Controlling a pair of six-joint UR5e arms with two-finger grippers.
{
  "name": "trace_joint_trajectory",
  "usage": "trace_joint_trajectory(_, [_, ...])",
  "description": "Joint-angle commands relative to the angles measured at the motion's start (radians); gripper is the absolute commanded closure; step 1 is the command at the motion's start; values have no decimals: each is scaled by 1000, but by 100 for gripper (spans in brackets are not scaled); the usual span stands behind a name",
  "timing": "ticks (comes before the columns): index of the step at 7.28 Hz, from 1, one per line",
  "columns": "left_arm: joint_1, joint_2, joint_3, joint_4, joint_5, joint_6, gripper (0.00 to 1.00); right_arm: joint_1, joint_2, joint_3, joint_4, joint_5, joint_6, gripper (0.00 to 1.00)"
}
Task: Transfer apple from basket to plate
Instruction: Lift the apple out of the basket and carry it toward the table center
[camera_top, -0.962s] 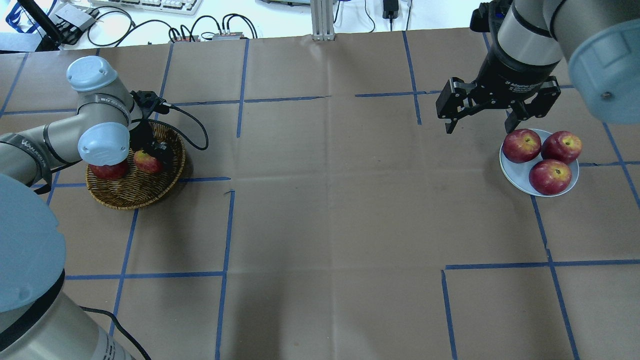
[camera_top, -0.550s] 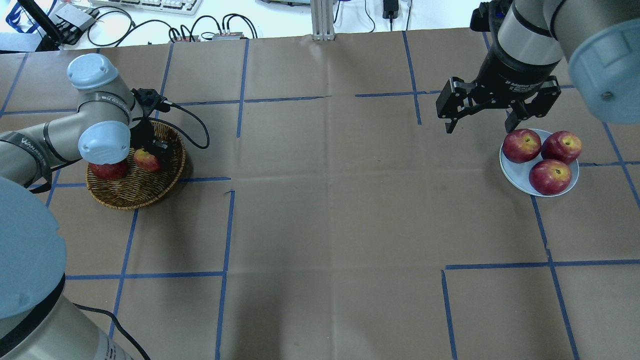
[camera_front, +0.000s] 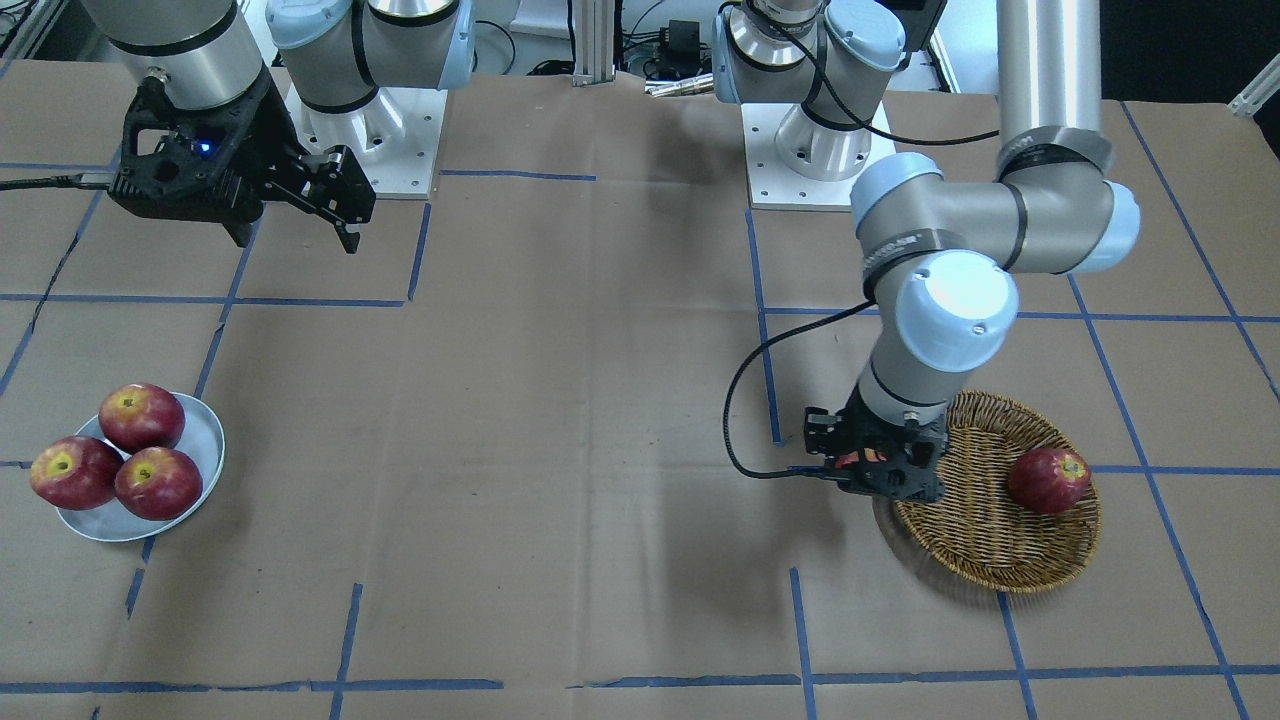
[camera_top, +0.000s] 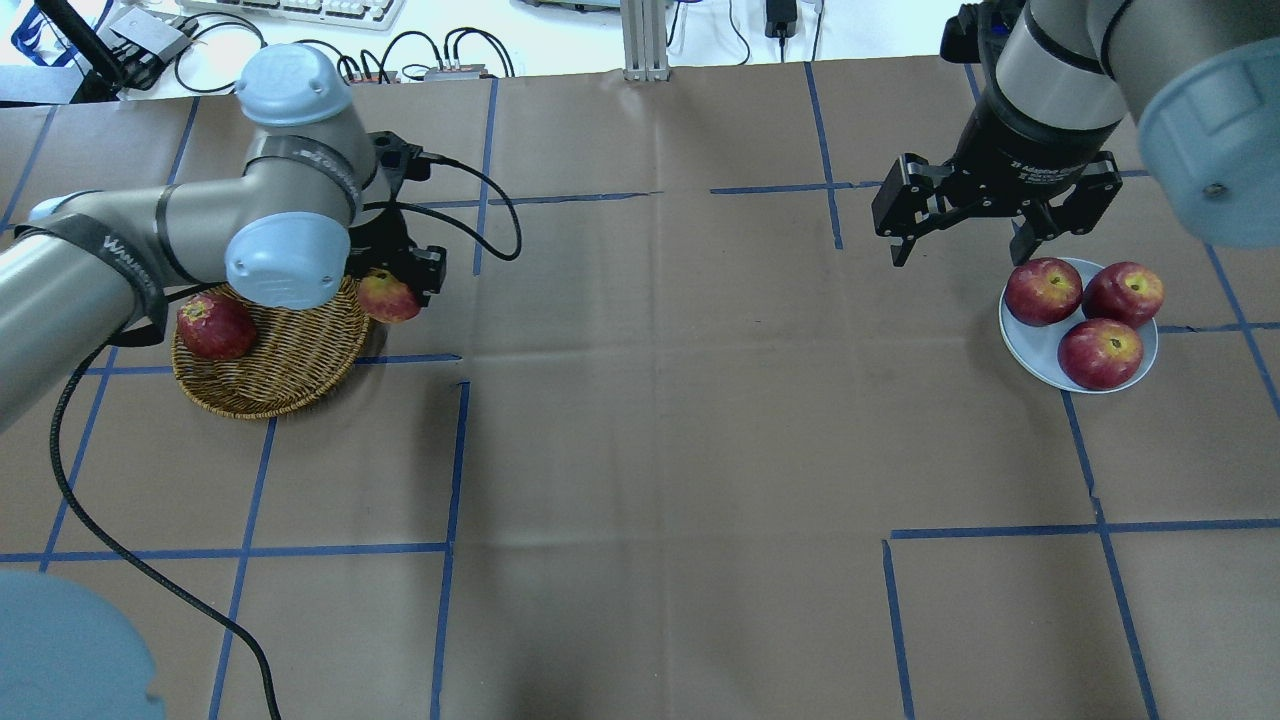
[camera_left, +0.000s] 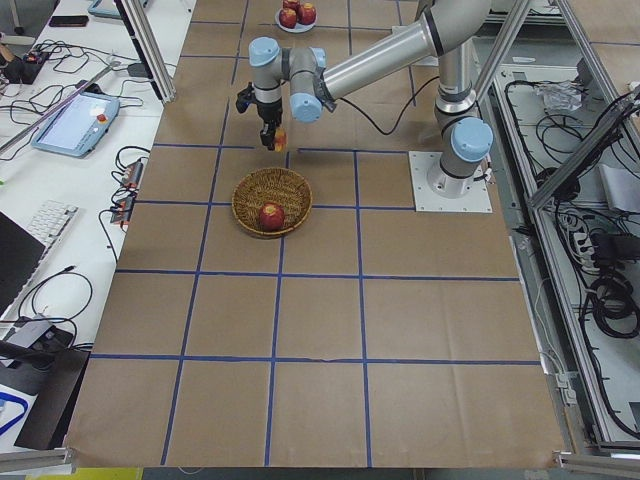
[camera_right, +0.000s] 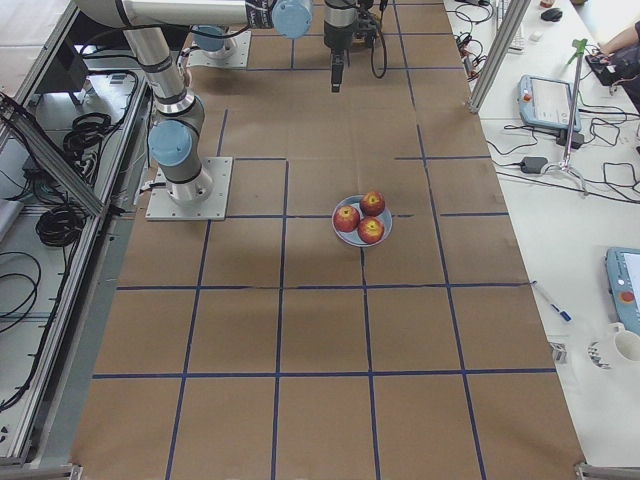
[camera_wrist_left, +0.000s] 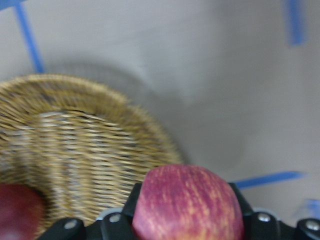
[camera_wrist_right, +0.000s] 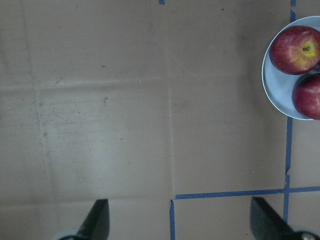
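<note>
Sitting at the left of the overhead view, the basket (camera_top: 270, 385) is being occupied by one dark red apple (camera_top: 215, 326) near its left side. Just to the right, the apple (camera_top: 386, 298) is being gripped by the left gripper (camera_top: 398, 285), whose black fingers (camera_wrist_left: 131, 197) are being pressed against both its sides. It is being held clear of the weave, over the basket's right rim, with wicker and the brown table (camera_top: 650, 400) below. Farther right, the right gripper (camera_top: 963, 255) is being held spread wide with nothing between its fingers, in the air just beside the plate (camera_top: 1030, 348), where three red apples (camera_top: 1100, 352) are being carried close together.
</note>
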Motion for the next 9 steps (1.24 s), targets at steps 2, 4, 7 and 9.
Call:
trace_joint_trajectory(2, [-248,-102,77,-11,-4,-368,41,0,0,2,0,0,0,0])
trace_joint_trajectory(4, [-350,-256,195,7,-18,-452,37,0,0,2,0,0,0,0])
trace_joint_trajectory(7, [-379,-290,243,6,-24,-475,37,0,0,2,0,0,0,0])
trace_joint_trajectory(9, [-379,-296,255,7,-44,-483,35,0,2,2,0,0,0,0])
